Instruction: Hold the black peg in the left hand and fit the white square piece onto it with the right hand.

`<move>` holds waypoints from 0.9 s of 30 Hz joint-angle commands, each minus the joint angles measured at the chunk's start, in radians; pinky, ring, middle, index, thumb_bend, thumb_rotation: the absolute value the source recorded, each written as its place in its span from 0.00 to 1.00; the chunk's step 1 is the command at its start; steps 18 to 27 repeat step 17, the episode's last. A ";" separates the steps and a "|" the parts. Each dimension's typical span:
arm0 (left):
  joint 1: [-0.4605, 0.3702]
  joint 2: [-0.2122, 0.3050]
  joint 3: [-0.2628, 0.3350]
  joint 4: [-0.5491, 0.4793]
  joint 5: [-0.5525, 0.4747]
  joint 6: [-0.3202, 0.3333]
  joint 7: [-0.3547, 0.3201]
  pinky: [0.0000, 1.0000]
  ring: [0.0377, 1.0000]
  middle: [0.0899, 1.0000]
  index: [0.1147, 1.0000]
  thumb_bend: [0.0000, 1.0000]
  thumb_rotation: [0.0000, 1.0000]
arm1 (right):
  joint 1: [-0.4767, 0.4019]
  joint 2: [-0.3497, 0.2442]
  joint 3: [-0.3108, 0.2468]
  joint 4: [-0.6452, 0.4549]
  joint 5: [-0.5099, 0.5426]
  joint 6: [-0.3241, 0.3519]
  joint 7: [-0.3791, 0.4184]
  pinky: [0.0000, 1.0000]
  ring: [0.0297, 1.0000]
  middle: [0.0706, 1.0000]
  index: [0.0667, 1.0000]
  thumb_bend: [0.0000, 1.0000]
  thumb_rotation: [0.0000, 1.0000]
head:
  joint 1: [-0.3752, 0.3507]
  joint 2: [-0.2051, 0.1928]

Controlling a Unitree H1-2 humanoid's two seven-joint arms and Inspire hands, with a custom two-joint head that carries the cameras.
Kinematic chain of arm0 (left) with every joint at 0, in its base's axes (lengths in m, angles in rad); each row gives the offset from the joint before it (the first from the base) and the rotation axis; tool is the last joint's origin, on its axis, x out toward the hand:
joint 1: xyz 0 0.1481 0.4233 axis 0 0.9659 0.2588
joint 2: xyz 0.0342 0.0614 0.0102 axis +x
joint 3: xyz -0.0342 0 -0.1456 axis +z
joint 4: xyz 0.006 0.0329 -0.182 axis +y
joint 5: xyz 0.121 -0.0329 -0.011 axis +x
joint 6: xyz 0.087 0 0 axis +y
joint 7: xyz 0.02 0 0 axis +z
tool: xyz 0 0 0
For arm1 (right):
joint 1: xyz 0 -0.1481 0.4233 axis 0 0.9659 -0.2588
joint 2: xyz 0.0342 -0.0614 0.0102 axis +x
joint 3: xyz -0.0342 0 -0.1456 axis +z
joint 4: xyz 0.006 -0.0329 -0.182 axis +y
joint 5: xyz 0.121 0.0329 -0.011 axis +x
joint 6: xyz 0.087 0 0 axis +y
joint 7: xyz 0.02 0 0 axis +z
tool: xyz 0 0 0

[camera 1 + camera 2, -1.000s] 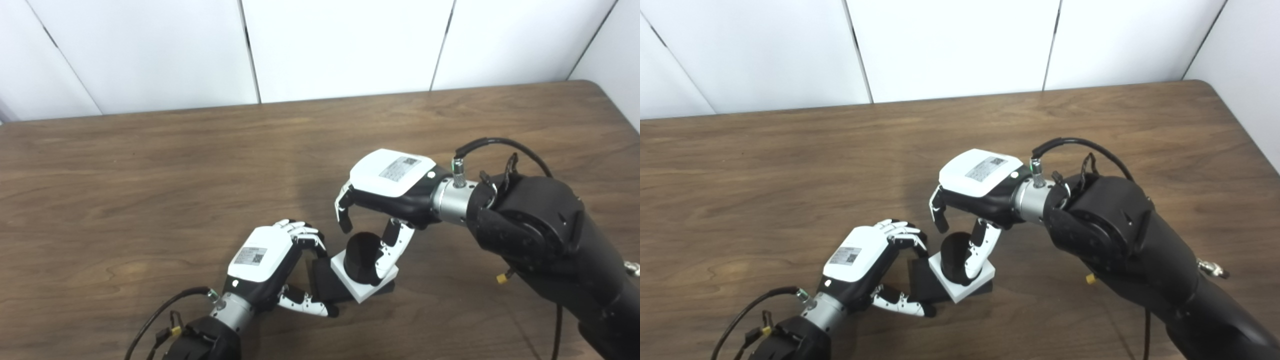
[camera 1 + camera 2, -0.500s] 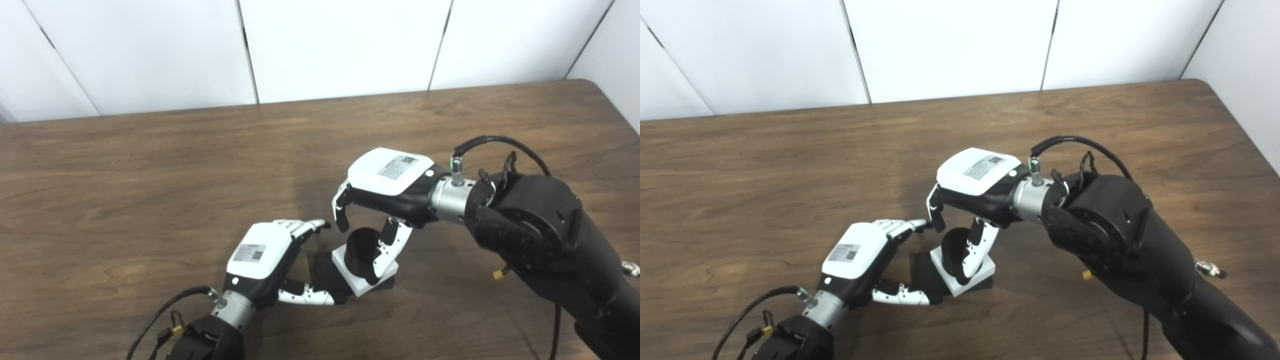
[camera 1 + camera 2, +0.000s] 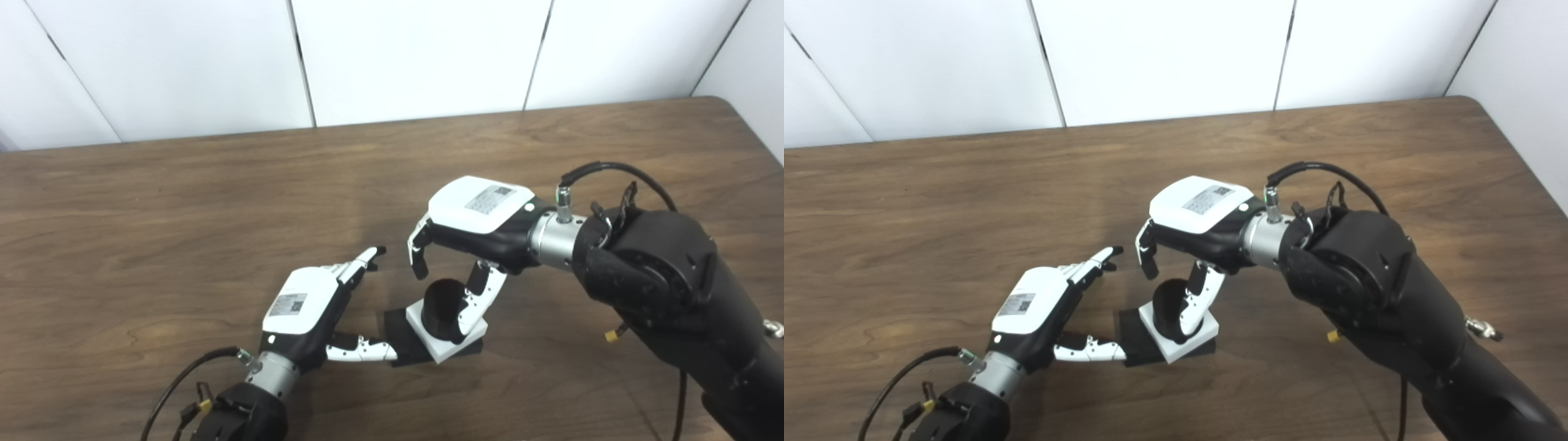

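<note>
The black peg (image 3: pixel 442 299) stands upright on its black square base (image 3: pixel 392 321) on the table. The white square piece (image 3: pixel 436 345) lies around the peg, flat on that base. My left hand (image 3: pixel 303 303) is open just left of the base, fingers stretched out straight and thumb tip close to the base's near left edge. My right hand (image 3: pixel 481 208) hovers over the peg, palm down. Its thumb rests along the peg's right side. Its curled fingers (image 3: pixel 418 260) hang clear above the peg's left, so it grips nothing.
The brown wooden table (image 3: pixel 184 202) stretches bare to the left and back, up to white wall panels (image 3: pixel 416 55). Its right edge and rounded far corner (image 3: pixel 1476 104) are near my bulky right forearm (image 3: pixel 1372 282).
My left hand has let go of the black base, straightened its fingers and lifted a little. The right hand stays over the peg, barely shifted.
</note>
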 commanded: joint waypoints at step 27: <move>-0.027 -0.043 0.287 -0.122 -0.523 0.147 -0.018 0.84 0.85 0.84 0.92 1.00 0.77 | 0.022 0.029 -0.427 0.089 0.382 0.081 -0.036 0.79 0.87 0.83 0.78 1.00 0.60 | 0.012 -0.041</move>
